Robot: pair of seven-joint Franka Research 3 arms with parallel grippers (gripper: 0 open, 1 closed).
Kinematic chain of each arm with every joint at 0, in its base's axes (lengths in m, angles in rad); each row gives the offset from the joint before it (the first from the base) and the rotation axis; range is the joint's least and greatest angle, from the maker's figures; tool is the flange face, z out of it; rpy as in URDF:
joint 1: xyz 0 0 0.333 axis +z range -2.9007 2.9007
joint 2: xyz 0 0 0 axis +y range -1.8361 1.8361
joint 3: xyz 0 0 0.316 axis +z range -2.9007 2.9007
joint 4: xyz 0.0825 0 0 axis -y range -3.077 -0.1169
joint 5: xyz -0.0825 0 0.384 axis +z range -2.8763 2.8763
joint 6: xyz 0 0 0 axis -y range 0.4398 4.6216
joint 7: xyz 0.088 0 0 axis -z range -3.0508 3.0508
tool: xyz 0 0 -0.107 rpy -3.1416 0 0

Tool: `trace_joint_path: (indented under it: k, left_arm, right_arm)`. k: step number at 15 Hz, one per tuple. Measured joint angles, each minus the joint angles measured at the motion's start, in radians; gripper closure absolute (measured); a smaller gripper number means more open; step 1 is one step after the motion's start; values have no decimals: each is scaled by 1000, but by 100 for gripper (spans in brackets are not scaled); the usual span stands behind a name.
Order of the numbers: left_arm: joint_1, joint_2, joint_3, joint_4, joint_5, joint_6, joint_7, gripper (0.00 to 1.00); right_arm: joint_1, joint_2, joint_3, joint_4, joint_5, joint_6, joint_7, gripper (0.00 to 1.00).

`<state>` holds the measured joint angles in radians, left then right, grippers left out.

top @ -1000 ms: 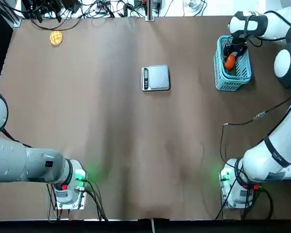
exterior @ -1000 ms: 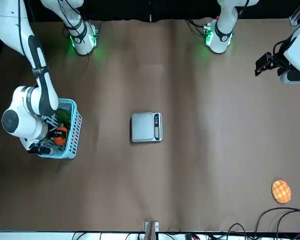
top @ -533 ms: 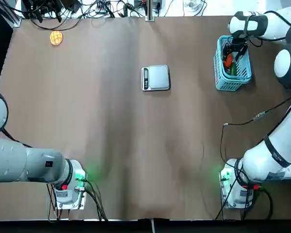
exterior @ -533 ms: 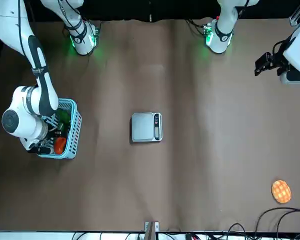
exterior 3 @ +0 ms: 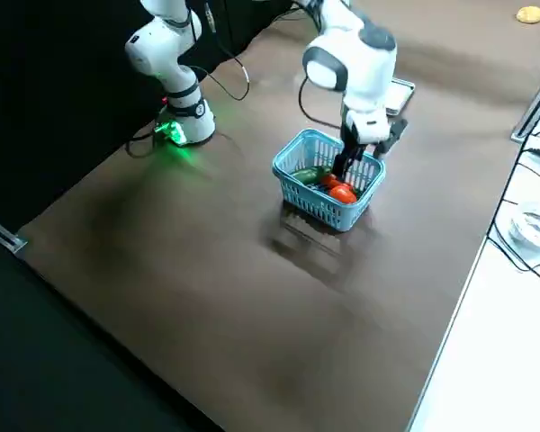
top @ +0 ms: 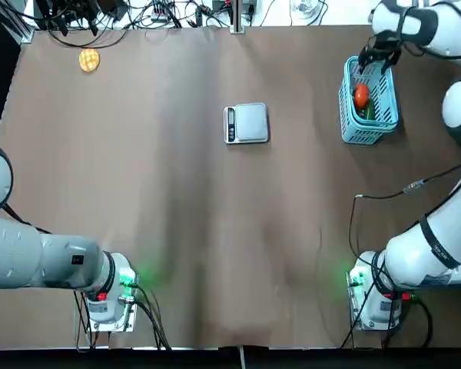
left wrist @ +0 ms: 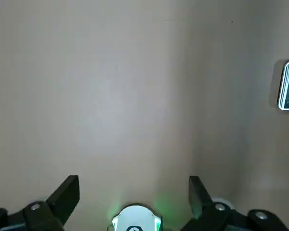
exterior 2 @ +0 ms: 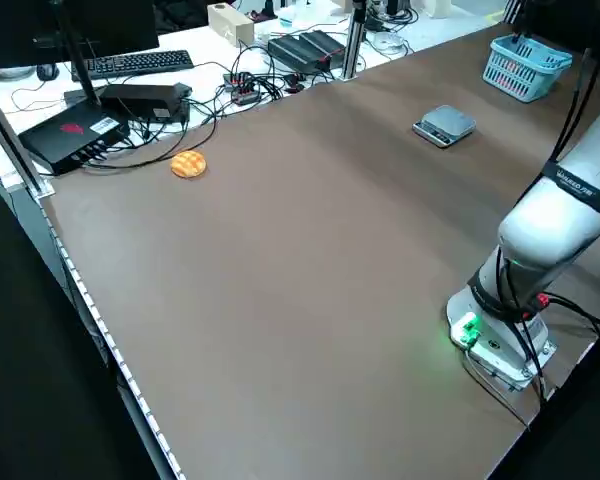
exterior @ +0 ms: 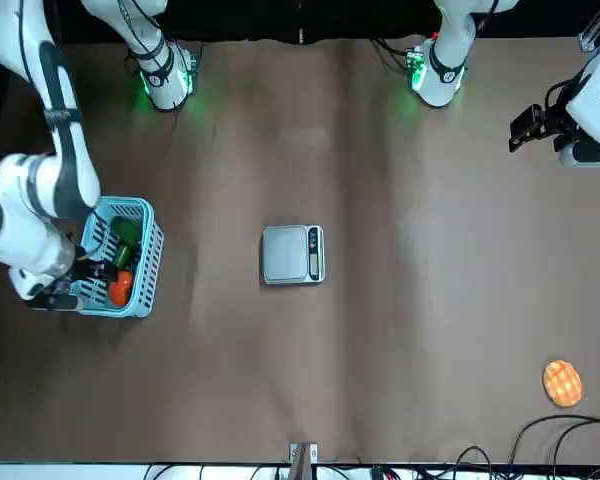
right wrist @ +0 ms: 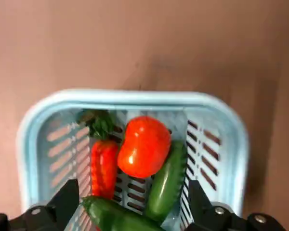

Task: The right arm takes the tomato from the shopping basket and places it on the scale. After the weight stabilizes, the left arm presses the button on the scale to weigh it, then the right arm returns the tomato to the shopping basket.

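Tomato (right wrist: 143,146) lies inside the shopping basket (top: 346,115), resting against one green vegetable (right wrist: 166,180) with a ribbed red-orange piece (right wrist: 103,168) touching it at its 9 o'clock in the right wrist view. It looks smooth, glossy and light, probably soft enough to bruise, so a gentle squeeze across its widest middle seems safest, away from the green stem. The right gripper (right wrist: 130,192) hangs over the basket with fingers spread and empty. On the table, the basket sits at roughly 3 o'clock from the scale (top: 247,123), well apart. The left gripper (left wrist: 134,190), spread open, is parked near its base.
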<state>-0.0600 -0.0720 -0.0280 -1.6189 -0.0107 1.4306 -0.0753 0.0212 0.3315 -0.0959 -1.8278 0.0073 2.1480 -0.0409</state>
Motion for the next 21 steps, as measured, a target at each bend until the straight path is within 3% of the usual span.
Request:
trace_joint_path:
  k: [4, 8, 10, 14, 15, 17, 21]
  left_arm:
    - [2, 0, 1, 0, 0, 0, 0, 0]
    - [7, 0, 7, -1, 0, 0, 0, 0]
    - [9, 0, 9, 1, 0, 3, 0, 0]
    - [20, 0, 14, 18, 0, 9, 0, 0]
    - [21, 0, 14, 20, 0, 9, 0, 0]
    - [21, 0, 14, 20, 0, 9, 0, 0]
    - [35, 0, 14, 20, 0, 9, 0, 0]
  right_arm:
    - [-8, -97, -1, 69, 0, -79, 0, 0]
    - [-9, -172, 6, 220, 0, -397, -11, 0]
    - [-8, -189, 16, 250, 1, -497, -12, 0]
    - [14, -191, 27, 297, 0, -560, -13, 0]
    - [17, -193, 27, 380, 0, -617, -13, 0]
    - [15, -198, 24, 436, 1, -650, -13, 0]
    - [-16, -198, 17, 447, 1, -684, -39, 0]
